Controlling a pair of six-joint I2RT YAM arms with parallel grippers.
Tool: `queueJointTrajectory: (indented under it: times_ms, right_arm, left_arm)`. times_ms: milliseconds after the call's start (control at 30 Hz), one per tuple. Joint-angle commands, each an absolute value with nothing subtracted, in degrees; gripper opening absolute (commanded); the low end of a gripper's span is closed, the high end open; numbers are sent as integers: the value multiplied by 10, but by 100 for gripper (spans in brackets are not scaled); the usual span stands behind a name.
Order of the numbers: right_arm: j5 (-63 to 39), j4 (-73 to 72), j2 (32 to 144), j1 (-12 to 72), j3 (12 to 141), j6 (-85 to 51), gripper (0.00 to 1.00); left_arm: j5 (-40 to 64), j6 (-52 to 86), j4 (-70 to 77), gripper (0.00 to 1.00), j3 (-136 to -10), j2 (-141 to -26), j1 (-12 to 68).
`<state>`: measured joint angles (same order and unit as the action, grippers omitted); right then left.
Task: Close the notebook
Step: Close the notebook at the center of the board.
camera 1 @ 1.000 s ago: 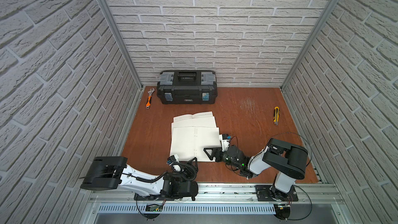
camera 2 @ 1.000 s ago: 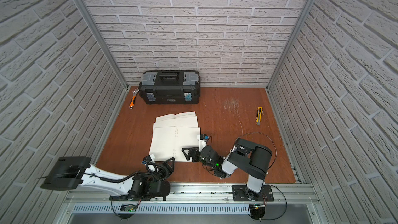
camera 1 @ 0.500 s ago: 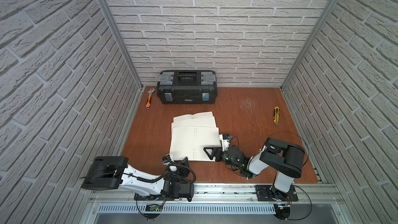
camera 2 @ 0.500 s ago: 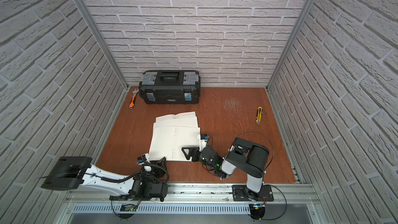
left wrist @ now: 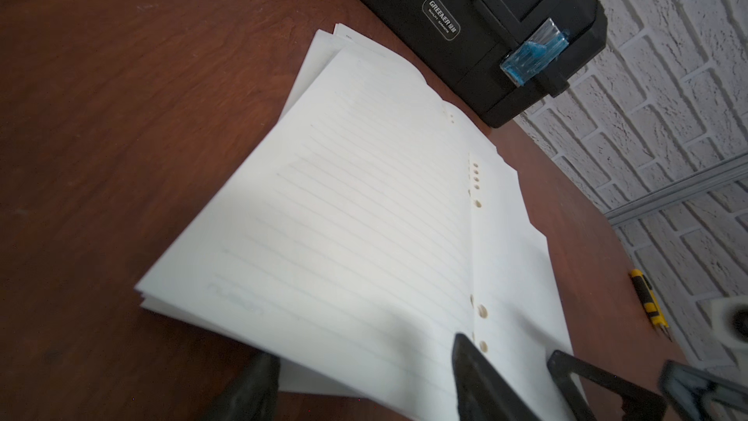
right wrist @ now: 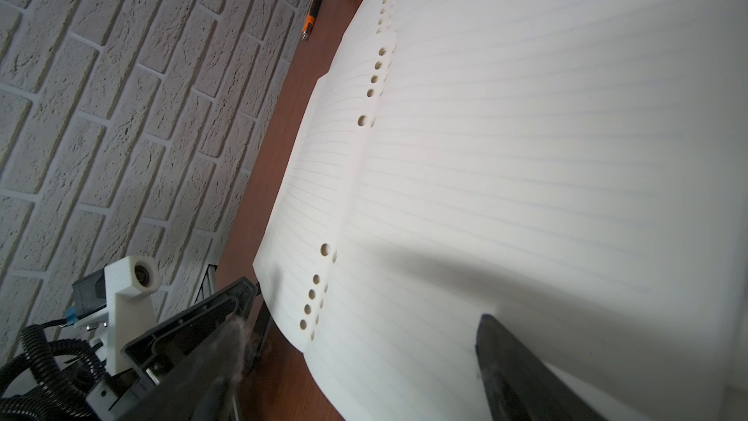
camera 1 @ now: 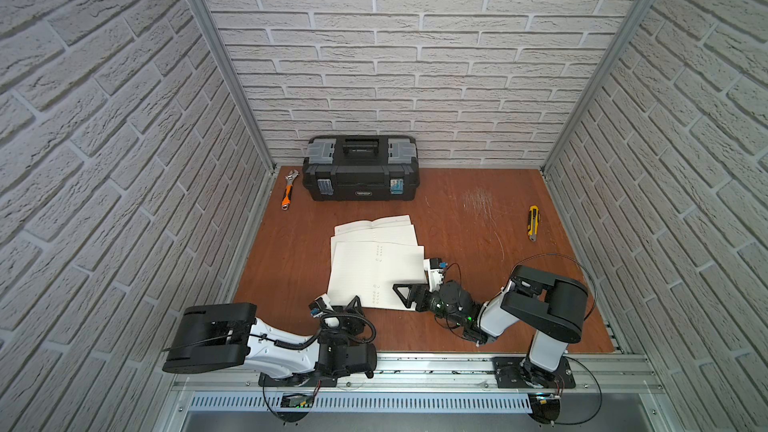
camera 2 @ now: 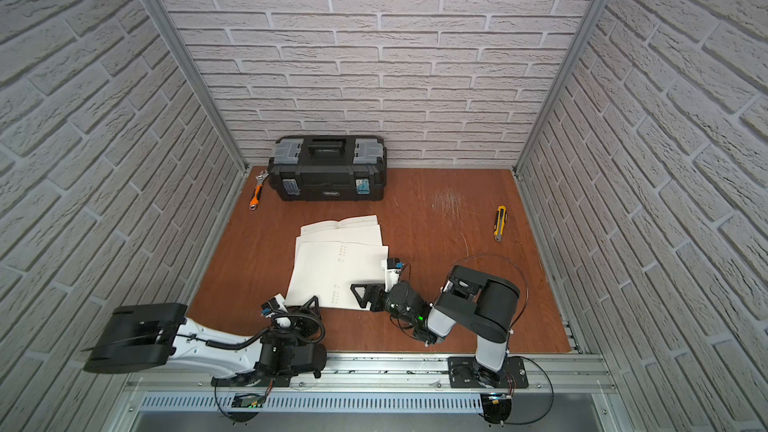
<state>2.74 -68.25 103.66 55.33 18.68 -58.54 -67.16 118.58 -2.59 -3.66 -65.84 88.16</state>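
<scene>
**Both arms at the near edge of the open notebook, fold not yet begun**

The notebook (camera 1: 376,268) lies open on the brown surface (camera 1: 457,209), roughly in the middle. It is well apart from the toolbox (camera 1: 360,168) and wrench (camera 1: 289,191) at the back wall and from the utility knife (camera 1: 532,223) off to the right. Its lined pages face up and are fanned out of square, and the row of punched holes runs from the far edge to the near edge.

The left gripper (camera 1: 345,303) sits at the notebook's near left corner. In the left wrist view its fingers (left wrist: 473,378) are spread, one over the page and one just off the edge, and nothing looks pinched. The right gripper (camera 1: 409,297) reaches over the near right part of the page. Its fingers (right wrist: 518,378) are also apart, one of them above the paper, which bows upward there. Whether that finger presses on the sheet is hard to tell.

This looks like the positioning step, with no half lifted yet. The next move calls for getting under one whole half rather than a single sheet. That half then has to swing across the line of holes onto the other while the second arm steadies the stack. The loose, slipped pages could slide or crease instead of folding together.
</scene>
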Motion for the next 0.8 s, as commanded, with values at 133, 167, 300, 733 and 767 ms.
queueJointTrajectory:
  times_ms: [133, 167, 300, 733, 767]
  right_arm:
    - [2, -500, 1083, 553, 151, -610, 89]
    - [3, -502, 1083, 553, 150, -610, 89]
    - [4, -513, 1092, 553, 146, -612, 89]
    - [-5, -562, 1129, 552, 144, -622, 89]
    - [-5, -563, 1129, 553, 143, -622, 89]
  left_arm:
    - [-687, 1359, 53, 56, -16, -652, 876]
    - [-685, 1351, 51, 56, -17, -647, 877]
    - [-696, 1294, 64, 57, -21, -613, 876]
    - [-677, 1149, 33, 57, -11, -479, 817]
    - [-671, 1130, 48, 51, -8, -479, 808]
